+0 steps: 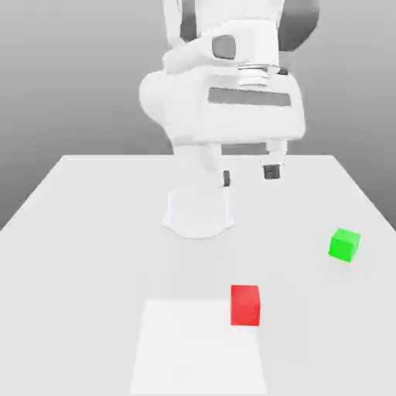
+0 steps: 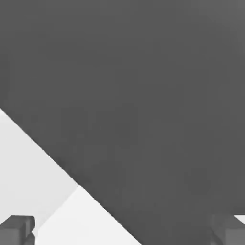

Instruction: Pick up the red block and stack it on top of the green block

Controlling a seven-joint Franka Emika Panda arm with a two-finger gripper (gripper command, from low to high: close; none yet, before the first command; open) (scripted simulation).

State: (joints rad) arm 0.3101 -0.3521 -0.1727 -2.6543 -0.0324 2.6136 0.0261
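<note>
The red block [image 1: 245, 305] and the green block [image 1: 344, 245] are being carried, well apart, by the pale tabletop [image 1: 85, 232]; the robot's round base [image 1: 198, 213] and a white square patch [image 1: 197, 348] are also being borne.

The red block [image 1: 245, 305] has smooth, matt faces with no sheen or grain, like plain plastic. The green block [image 1: 344, 245] has the same even, matt finish. The bench [image 1: 93, 232] is a smooth, pale, matt surface (a lighter, equally flat rectangular patch [image 1: 193, 356] lies on it near the red block). The arm [image 1: 220, 108] wears smooth white shells with a soft satin look, and the fingertips [image 1: 271, 172] are dark grey and dull.
</note>
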